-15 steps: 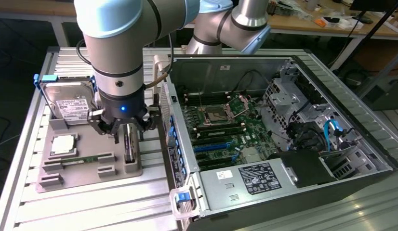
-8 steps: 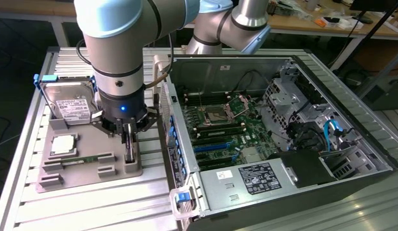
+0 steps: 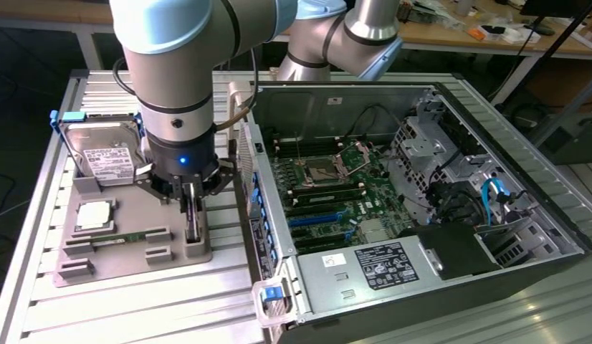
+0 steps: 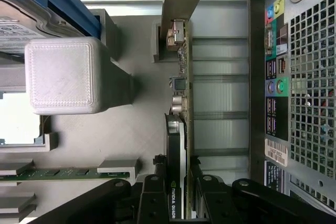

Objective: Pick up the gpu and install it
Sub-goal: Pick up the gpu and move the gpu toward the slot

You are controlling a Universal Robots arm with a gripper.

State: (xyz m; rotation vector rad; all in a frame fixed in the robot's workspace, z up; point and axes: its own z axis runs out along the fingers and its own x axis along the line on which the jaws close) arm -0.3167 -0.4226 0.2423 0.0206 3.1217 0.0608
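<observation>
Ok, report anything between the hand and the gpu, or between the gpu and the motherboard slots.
Nothing between them: the hand grips the thin dark gpu card. The open computer case's metal rear wall stands between card and green motherboard.

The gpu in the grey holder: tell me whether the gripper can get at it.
Yes, it seems so: the gripper straddles the gpu, which stands on edge, and looks closed on it. Nothing stands between them.
</observation>
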